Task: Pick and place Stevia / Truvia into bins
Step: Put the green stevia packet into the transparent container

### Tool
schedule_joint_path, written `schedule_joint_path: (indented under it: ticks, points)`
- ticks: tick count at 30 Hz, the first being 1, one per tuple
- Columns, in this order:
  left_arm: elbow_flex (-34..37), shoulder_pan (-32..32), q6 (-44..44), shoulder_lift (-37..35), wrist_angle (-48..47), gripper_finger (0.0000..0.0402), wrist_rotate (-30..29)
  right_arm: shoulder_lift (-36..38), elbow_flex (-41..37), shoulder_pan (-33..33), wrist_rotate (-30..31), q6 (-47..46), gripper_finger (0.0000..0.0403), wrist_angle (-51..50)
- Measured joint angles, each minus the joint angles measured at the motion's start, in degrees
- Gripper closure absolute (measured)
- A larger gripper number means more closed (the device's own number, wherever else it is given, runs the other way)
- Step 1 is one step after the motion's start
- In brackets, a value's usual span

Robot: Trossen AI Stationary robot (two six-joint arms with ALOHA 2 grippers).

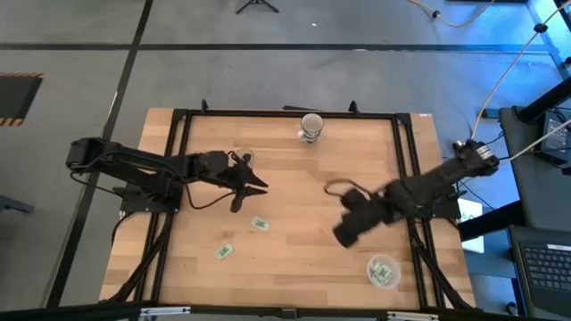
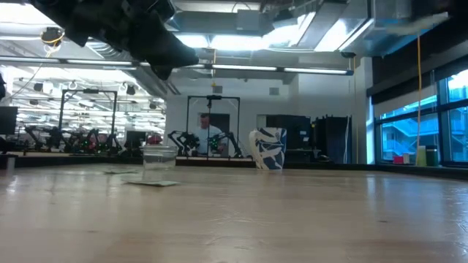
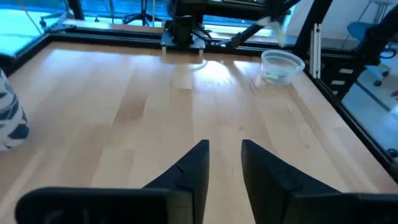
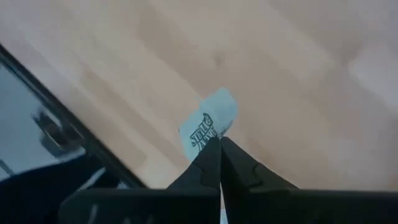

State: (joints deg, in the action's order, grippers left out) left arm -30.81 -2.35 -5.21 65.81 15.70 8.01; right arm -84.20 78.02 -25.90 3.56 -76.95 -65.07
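The right gripper (image 4: 219, 144) hangs above the wooden table (image 1: 294, 169), over its right-hand part, with its two fingers pressed together on the edge of one white and green sachet (image 4: 209, 123), which sticks out past the fingertips. In the high view this gripper (image 1: 346, 230) sits up and to the left of the clear round tub (image 1: 384, 270), which stands near the table's front right corner and already holds some sachets.

The left gripper (image 1: 257, 185) reaches toward the middle of the table from the left side. Its fingers (image 3: 191, 167) stand a little apart with nothing between them.

Two more sachets lie loose on the wood in front of the left gripper: one (image 1: 260, 224) nearer the centre and another (image 1: 223, 251) further toward the front left, well apart from the tub.

A white cup with dark markings (image 1: 311, 127) stands at the far edge of the table. In the low view a person (image 2: 206, 131) shows in the room beyond.
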Motion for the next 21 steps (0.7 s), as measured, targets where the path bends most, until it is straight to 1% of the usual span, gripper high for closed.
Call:
schedule_joint_path:
  ticks: [5,7,9,15,21]
  points:
    - [0.0,0.0,-0.2,0.4,-0.1,0.0314,0.0,-1.9,0.0,-10.2,-0.2,-15.8,0.0403,-6.6]
    - [0.0,0.0,-0.2,0.5,-0.2,0.0314,0.0,-3.1,0.0,-12.9,-0.8,-21.3,0.0403,-8.1]
    - [0.0,0.0,-0.2,0.4,-0.2,0.0314,0.0,-4.9,0.0,-15.2,-2.6,-25.6,0.0403,-9.0]
    - [0.0,0.0,-1.6,0.4,-0.2,0.0314,0.0,-10.9,0.0,-19.3,-9.4,-30.5,0.0403,-8.5]
    - [0.0,0.0,-3.2,0.4,-0.4,0.0313,0.1,-13.2,0.0,-21.5,-9.7,-34.1,0.0403,-7.1]
